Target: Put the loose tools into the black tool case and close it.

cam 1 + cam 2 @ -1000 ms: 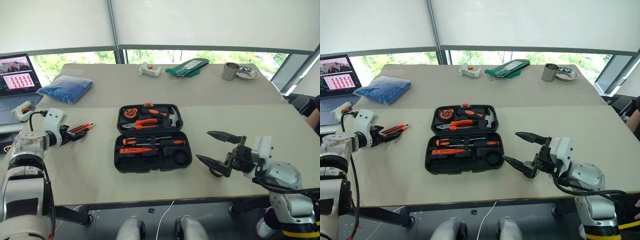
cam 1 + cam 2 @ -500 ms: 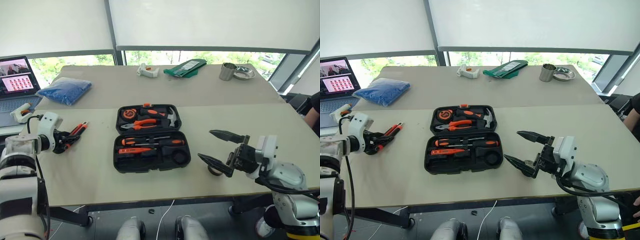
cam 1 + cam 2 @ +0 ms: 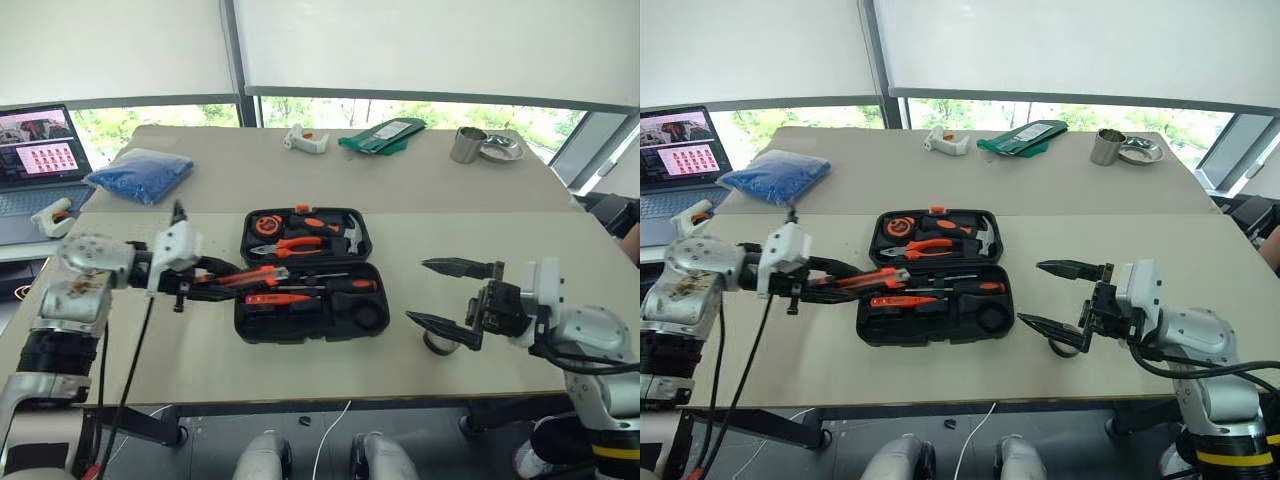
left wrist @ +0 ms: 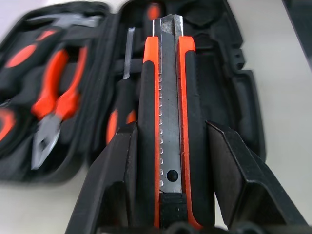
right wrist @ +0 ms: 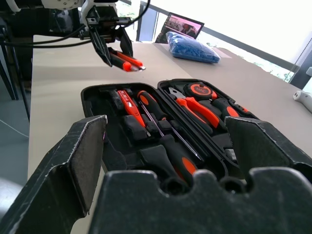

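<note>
Knife first: the orange-and-black utility knife (image 4: 168, 122) is a stiff, flat, light bar with rubbery side grips and a bare metal slider down its middle, so it should hold well across its narrow sides and less well on the metal. The left hand (image 3: 205, 277) has it that way, the 2 fingers (image 4: 119, 161) pressed on the knife's long edges near its rear end, with most of the length sticking out ahead and hanging above the left edge of the black tool case (image 3: 305, 272). Held so far back, the long front end could swing or tip when it meets a recess, in my judgement.

The case lies open on the surface (image 3: 450, 240); pliers (image 3: 283, 249) sit in the far half, and 2 screwdrivers (image 3: 335, 285) with an orange tester (image 3: 278, 298) in the near half.

The right hand (image 3: 447, 297) stands wide apart, holding nothing, just right of the case, above a small dark tape roll (image 3: 437, 342) lying on the surface.
</note>
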`<action>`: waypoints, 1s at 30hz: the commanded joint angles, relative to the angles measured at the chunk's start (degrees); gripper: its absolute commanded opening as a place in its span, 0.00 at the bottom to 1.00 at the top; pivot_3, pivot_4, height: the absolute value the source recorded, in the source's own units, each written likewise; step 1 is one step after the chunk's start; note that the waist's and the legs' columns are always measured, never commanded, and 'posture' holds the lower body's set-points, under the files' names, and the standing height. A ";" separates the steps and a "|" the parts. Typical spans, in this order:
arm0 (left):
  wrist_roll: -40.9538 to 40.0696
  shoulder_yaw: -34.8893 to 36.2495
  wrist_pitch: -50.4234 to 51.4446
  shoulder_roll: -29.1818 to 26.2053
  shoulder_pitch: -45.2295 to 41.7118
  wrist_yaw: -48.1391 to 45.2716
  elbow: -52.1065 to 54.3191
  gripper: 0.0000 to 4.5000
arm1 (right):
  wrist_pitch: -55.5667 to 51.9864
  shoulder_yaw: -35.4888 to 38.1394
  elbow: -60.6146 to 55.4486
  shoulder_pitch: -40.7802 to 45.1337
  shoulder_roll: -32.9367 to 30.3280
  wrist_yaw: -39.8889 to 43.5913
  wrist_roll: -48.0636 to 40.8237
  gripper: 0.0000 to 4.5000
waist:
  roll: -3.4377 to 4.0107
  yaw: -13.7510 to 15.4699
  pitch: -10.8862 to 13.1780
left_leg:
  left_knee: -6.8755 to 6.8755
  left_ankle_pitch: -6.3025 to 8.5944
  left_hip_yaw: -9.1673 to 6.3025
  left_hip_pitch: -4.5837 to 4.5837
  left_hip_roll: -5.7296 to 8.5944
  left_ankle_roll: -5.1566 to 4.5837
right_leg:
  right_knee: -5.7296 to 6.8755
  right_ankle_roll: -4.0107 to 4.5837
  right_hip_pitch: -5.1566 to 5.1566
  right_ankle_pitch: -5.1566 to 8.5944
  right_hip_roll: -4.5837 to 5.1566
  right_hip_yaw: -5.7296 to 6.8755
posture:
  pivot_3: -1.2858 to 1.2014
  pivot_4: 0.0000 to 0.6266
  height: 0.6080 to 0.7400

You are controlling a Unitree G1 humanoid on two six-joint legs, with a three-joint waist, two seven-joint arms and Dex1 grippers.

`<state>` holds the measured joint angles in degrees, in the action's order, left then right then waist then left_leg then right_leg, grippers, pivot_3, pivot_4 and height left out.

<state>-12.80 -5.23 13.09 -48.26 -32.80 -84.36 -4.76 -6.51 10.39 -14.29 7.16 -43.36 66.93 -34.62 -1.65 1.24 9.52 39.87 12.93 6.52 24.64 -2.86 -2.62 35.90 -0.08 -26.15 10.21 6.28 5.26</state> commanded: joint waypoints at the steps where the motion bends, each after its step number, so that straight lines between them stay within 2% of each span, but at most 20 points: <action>1: 2.13 -4.44 7.68 2.03 -0.03 5.44 9.42 0.35 | -1.21 0.47 0.11 -0.37 -2.66 3.35 -0.38 1.00 | 0.00 0.04 0.00 | 0.00 0.00 -0.01 0.00 0.01 0.01 | 0.00 0.00 0.00 0.00 0.00 0.00 | 0.52 0.24 1.00; 8: 7.14 -11.23 11.60 4.09 0.70 10.77 13.71 0.35 | -0.05 2.57 0.93 -2.39 -5.07 5.74 0.44 1.00 | 0.00 -0.01 0.00 | 0.00 -0.02 -0.03 -0.03 0.01 0.02 | 0.01 -0.01 0.00 0.00 -0.08 -0.09 | 0.52 0.24 1.00; 20: 8.24 -15.51 12.92 7.90 -1.72 12.68 12.87 0.35 | 0.11 3.55 -1.14 -3.05 -3.71 4.34 -0.05 1.00 | -0.01 0.52 0.00 | 0.02 -0.03 -0.04 -0.02 0.04 0.02 | -0.01 -0.01 0.01 0.00 -0.08 -0.14 | 0.52 0.24 1.00; 26: 9.50 -17.06 14.70 7.25 -2.08 12.32 12.01 0.35 | -0.42 2.67 -2.18 -2.57 -3.22 4.22 -0.34 1.00 | -0.01 0.97 0.00 | 0.04 -0.03 -0.04 -0.02 0.06 0.02 | -0.01 -0.01 0.03 0.00 -0.08 -0.15 | 0.52 0.24 1.00; 28: 8.87 -16.57 15.05 7.52 -2.05 12.65 11.65 0.58 | -0.54 2.34 -2.35 -2.40 -3.03 4.12 -0.36 1.00 | -0.01 1.01 0.00 | 0.05 -0.03 -0.06 -0.02 0.06 0.01 | -0.01 0.00 0.05 0.00 -0.08 -0.15 | 0.52 0.24 1.00; 29: 8.15 -16.00 14.20 8.08 -1.91 12.79 11.36 0.63 | -0.62 2.23 -2.30 -2.24 -2.93 4.08 -0.39 1.00 | 0.00 1.00 0.00 | 0.05 -0.03 -0.06 -0.02 0.06 0.01 | -0.01 0.00 0.05 0.00 -0.08 -0.15 | 0.52 0.24 1.00; 30: 6.73 -14.60 13.06 9.31 -1.81 13.42 10.86 0.72 | -0.73 2.13 -2.15 -1.97 -2.83 4.03 -0.44 1.00 | 0.00 0.99 0.00 | 0.05 -0.03 -0.07 -0.02 0.06 0.01 | -0.01 0.00 0.05 0.00 -0.08 -0.15 | 0.52 0.24 1.00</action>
<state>-4.16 -20.83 27.62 -40.46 -34.89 -70.82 6.12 -7.57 11.82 -15.07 4.14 -46.38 71.06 -34.09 -1.65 2.23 9.52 39.92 12.90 6.45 24.62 -2.80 -2.61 35.89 -0.08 -26.10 10.22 6.20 5.11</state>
